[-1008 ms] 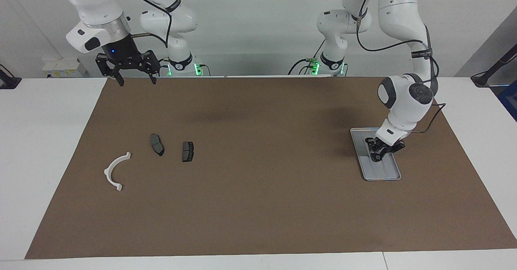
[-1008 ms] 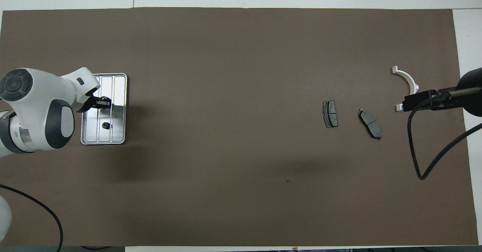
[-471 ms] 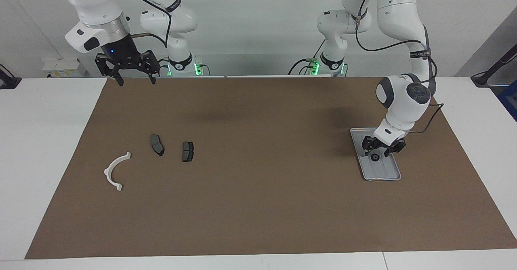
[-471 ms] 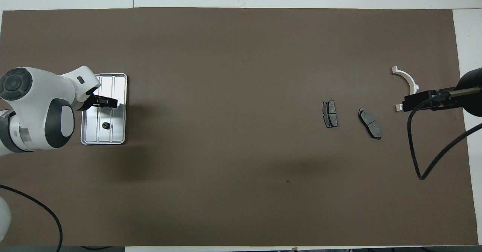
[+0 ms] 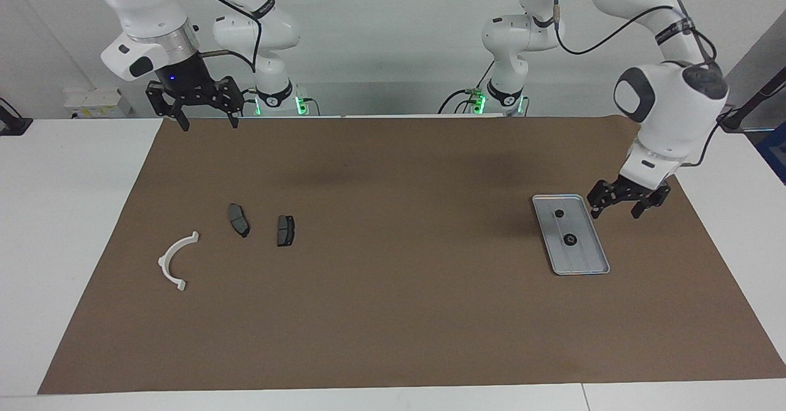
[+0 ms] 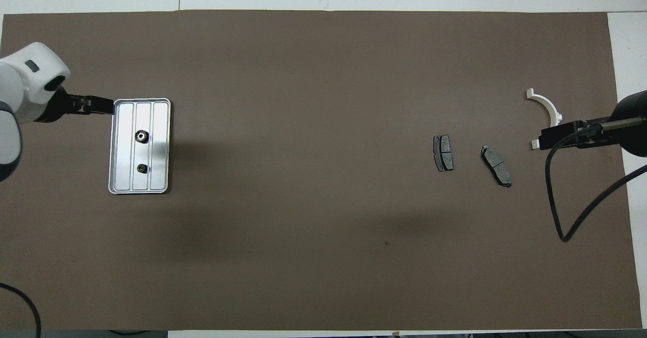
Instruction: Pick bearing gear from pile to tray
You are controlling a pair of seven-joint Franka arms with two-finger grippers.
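Pincers are read first: the left pincer (image 5: 621, 206) hangs with its fingers spread and empty, raised just off the tray (image 5: 591, 263) on the side toward the left arm's end of the table (image 5: 393, 337). The right pincer (image 5: 201, 111), likewise spread and empty, waits high over the right arm's end of the table. Two bearing gears (image 6: 141, 136) (image 6: 142, 167) lie apart on the tray floor. Each is judged small, stiff, light and likely slippery, apt to roll; a hold across the outer rim from above is advised. Compared with half a second ago, the left pincer is lifted clear of the tray, and a second gear is uncovered. The pile is unchanged: two dark plates (image 5: 239, 219) (image 5: 285, 230) and a white arc (image 5: 174, 260), toward the right arm's end.
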